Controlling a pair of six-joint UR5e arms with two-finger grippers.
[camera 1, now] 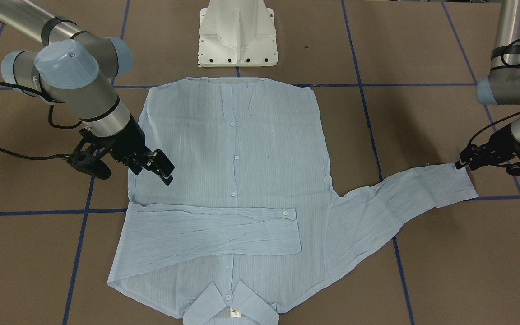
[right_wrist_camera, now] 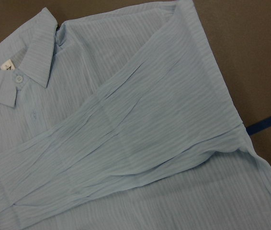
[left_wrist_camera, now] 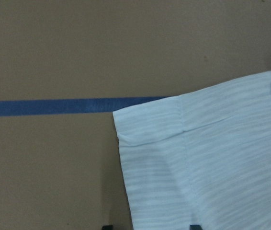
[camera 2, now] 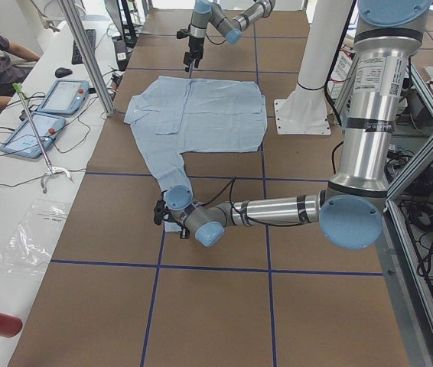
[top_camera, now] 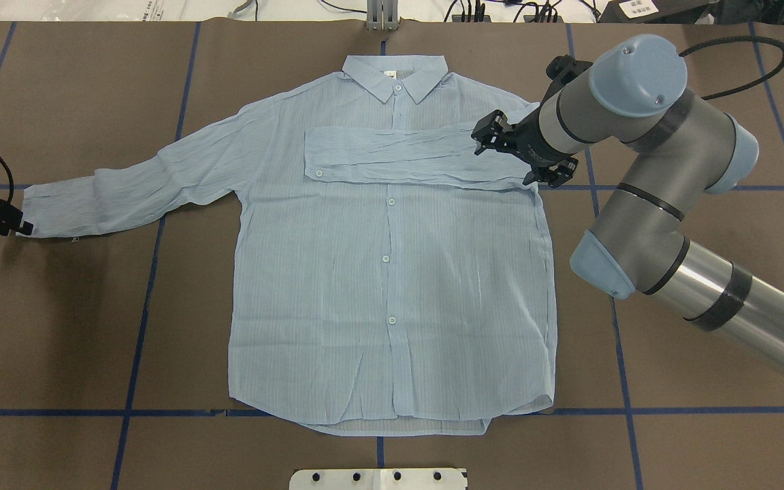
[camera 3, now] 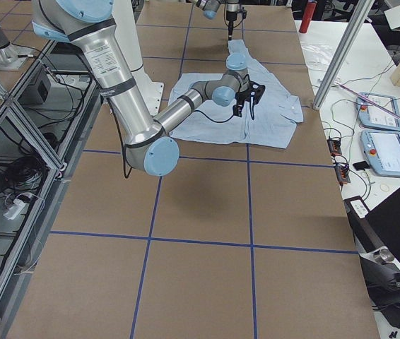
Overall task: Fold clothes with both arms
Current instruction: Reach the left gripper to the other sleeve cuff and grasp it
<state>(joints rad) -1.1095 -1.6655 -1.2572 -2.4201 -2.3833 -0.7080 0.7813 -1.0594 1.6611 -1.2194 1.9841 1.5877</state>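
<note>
Cuff (left_wrist_camera: 197, 167) nearest, flat on table (left_wrist_camera: 54, 57), between spread tips of left pincer (camera 1: 463, 163). Shirt (top_camera: 392, 272) lies buttons-up; other sleeve (top_camera: 392, 156) already crosses chest. Right pincer (camera 1: 160, 168) spread, empty, above shirt edge. Cloth thin, limp, wrinkles easily; I'd pinch cuff edge.

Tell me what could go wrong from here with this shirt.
The left gripper sits at the very corner of the outstretched sleeve's cuff; a hold there might slip as it lifts. The right gripper hangs over the shirt near the folded sleeve; brushing the cloth could pull that fold askew.
</note>
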